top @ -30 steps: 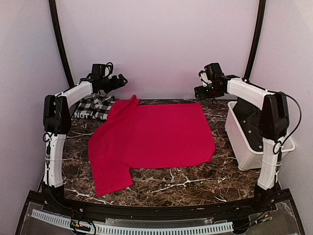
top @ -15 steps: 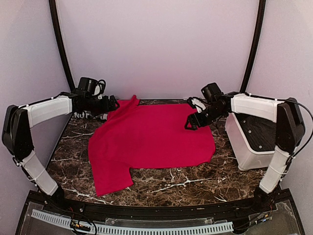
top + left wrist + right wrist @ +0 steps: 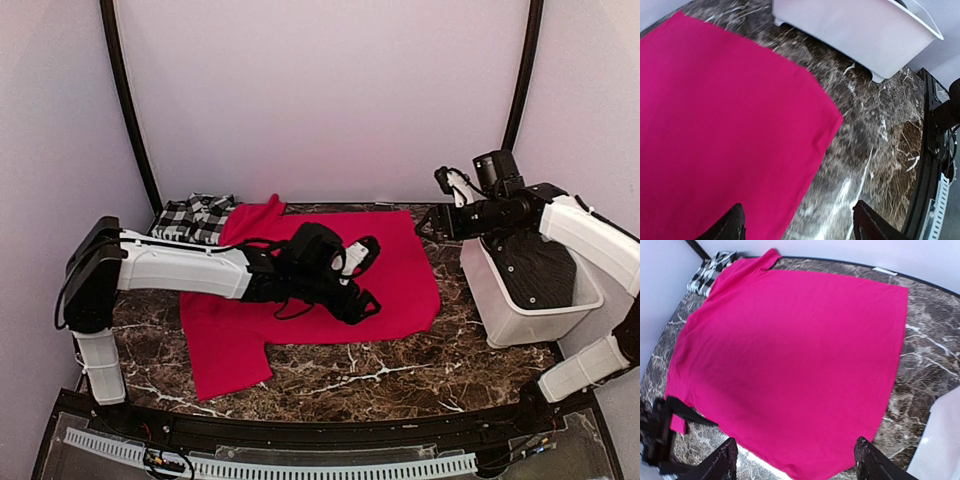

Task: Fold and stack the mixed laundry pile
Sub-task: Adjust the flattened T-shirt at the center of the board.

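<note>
A bright red garment (image 3: 405, 265) lies spread flat and smooth across the middle of a dark marbled worktop (image 3: 400, 370). One sleeve reaches toward the near left. Its collar end points to the far left corner, where it touches a crumpled black-and-white checked garment (image 3: 195, 218) bunched by the back wall.

Bare worktop runs along the near edge. There is also a narrow strip of it between the red cloth's right edge and a white plastic bin (image 3: 520, 318) at the right side.

The left arm stretches low across the red garment. The left tool (image 3: 368, 278) is over its near right part, fingers spread wide, holding nothing. The right tool (image 3: 440, 205) hangs above the far right corner, beside the bin, also wide open and empty.

Only the left wrist view shows the red cloth's near right corner up close, lying flat with marble between it and the bin. The right wrist view takes in nearly the whole red garment and the checked cloth, which the left wrist view does not reach.
</note>
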